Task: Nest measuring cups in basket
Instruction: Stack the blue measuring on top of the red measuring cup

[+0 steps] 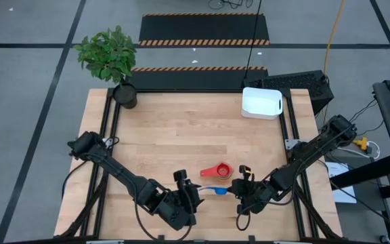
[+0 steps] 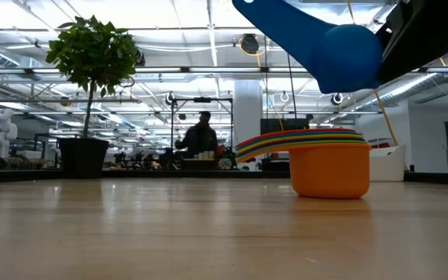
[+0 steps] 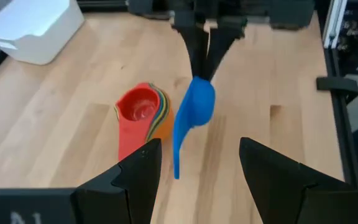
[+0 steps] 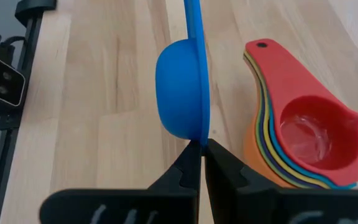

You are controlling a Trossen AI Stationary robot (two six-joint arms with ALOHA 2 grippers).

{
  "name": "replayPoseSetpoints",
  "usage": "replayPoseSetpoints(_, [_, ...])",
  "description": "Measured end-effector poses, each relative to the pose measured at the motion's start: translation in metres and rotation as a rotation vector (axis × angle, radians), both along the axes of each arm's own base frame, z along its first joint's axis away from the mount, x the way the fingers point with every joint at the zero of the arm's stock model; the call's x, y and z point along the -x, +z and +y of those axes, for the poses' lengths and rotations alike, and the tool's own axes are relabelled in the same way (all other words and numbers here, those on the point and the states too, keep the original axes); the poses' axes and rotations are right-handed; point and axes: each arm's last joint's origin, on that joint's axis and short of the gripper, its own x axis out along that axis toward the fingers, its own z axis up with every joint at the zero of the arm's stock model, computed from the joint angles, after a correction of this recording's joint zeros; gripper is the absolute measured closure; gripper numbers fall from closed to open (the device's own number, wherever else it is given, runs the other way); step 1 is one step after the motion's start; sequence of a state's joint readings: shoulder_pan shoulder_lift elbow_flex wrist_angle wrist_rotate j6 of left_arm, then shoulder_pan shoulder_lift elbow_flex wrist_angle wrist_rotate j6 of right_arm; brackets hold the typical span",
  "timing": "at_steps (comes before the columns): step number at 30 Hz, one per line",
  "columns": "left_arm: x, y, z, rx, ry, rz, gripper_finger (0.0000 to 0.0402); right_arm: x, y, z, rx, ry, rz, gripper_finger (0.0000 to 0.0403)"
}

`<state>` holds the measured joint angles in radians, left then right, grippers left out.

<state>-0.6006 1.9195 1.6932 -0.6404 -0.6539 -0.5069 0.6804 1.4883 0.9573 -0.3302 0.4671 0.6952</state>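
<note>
A mid-blue measuring cup [image 1: 215, 191] hangs above the table near its front edge, with my right gripper [image 4: 202, 146] shut on it. Its handle [image 3: 178, 149] points toward my left gripper [image 3: 201, 168]. That gripper is open, and its fingers stand on either side of the handle's free end without touching it. A stack of nested cups [image 1: 217, 171], red on top and orange at the bottom [image 2: 329, 175], rests on the table just beyond. The white basket [image 1: 261, 102] stands at the far right. My right gripper pinches the blue cup's bowl rim [image 4: 201, 138], on the side away from the handle, between its two fingertips. The fingers come from the table's right, slanting down. The cup [image 2: 333, 50] is lifted clear, turned on edge, with its handle reaching away from the fingers.
A dark pot with a leafy plant [image 1: 124, 95] stands at the table's far left corner. Bare wood lies between the stack and the basket. A person [image 2: 201, 136] shows in the room beyond the table.
</note>
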Motion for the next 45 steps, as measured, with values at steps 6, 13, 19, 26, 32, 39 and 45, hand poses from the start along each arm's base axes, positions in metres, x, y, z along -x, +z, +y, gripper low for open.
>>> replayPoseSetpoints(6, [-0.009, -0.014, 0.004, -0.051, -0.022, 0.047, 0.0183, 0.000, 0.000, 0.001, -0.022, 0.016, 0.007, 0.0403])
replayPoseSetpoints(13, [-0.016, -0.017, 0.012, -0.059, -0.021, 0.061, 0.0183, 0.000, 0.000, 0.002, -0.055, 0.049, 0.033, 0.0403])
replayPoseSetpoints(19, [-0.016, -0.018, 0.011, -0.009, -0.036, 0.075, 0.0183, 0.003, 0.005, 0.002, -0.067, 0.052, 0.016, 0.0403])
replayPoseSetpoints(26, [-0.016, -0.017, 0.011, -0.010, -0.038, 0.075, 0.0183, 0.006, 0.010, 0.005, -0.078, 0.064, -0.001, 0.0403])
replayPoseSetpoints(32, [-0.016, -0.017, 0.010, -0.009, -0.040, 0.070, 0.0184, 0.007, 0.012, 0.005, -0.087, 0.068, -0.014, 0.0403])
replayPoseSetpoints(39, [-0.020, -0.013, 0.009, -0.032, -0.072, 0.029, 0.0235, 0.007, 0.012, 0.005, -0.086, 0.069, -0.015, 0.0403])
replayPoseSetpoints(45, [-0.021, -0.012, 0.008, -0.030, -0.089, 0.017, 0.0299, 0.007, 0.012, 0.005, -0.087, 0.067, -0.016, 0.0403])
